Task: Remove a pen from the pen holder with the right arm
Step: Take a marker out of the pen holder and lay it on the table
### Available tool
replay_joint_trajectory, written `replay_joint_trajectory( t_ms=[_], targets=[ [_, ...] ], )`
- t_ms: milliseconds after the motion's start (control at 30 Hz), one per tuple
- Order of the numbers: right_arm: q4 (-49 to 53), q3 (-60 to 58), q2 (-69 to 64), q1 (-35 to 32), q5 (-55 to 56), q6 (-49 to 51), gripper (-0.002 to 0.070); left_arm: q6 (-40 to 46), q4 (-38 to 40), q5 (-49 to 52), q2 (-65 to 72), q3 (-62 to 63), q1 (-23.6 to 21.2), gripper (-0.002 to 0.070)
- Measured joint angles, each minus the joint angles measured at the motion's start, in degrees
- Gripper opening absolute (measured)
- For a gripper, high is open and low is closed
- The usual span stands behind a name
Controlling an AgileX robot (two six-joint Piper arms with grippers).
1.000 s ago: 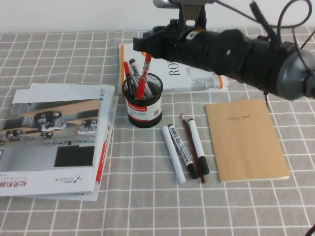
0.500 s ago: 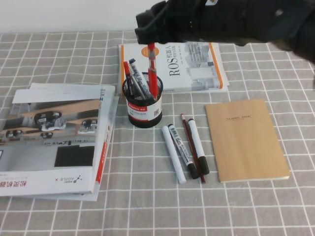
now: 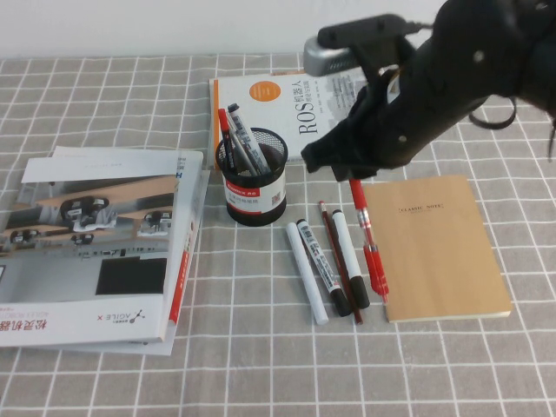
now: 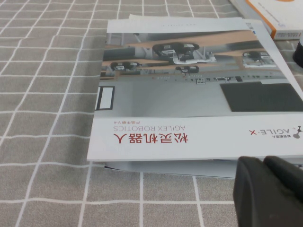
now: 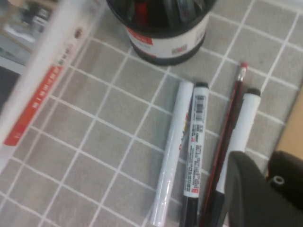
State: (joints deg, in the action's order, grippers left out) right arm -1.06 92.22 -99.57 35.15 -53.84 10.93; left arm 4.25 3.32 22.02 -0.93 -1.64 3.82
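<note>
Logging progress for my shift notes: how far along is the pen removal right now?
Done: the red pen is clear of the pen holder. In hand: the right gripper grips it beside the notebook. Remaining: perhaps only setting it down. The left gripper sits by the brochure.

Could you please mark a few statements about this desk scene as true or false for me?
1. The right gripper holds a red pen outside the pen holder. True.
2. The pen holder is empty. False: other pens stand in it.
3. The notebook lies open. False: it is closed.
4. The left gripper, shut and holding nothing, is by the edge of the brochure. True.
5. The markers lie left of the pen holder. False: they lie to its right, nearer the robot.
</note>
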Motion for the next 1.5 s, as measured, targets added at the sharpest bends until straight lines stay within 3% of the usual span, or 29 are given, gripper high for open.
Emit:
replay_joint_trajectory(
  t_ms=[600,1500],
  targets=[
    [-3.2,6.9,-17.2,-5.4,-0.5,1.0,0.0043,0.0,0.0,0.0,0.0,0.0,0.0,-0.0003],
    [-5.3,7.4,-22.8,-7.5,2.3,1.3,0.0067,0.0,0.0,0.0,0.0,0.0,0.0,-0.0003]
  ],
)
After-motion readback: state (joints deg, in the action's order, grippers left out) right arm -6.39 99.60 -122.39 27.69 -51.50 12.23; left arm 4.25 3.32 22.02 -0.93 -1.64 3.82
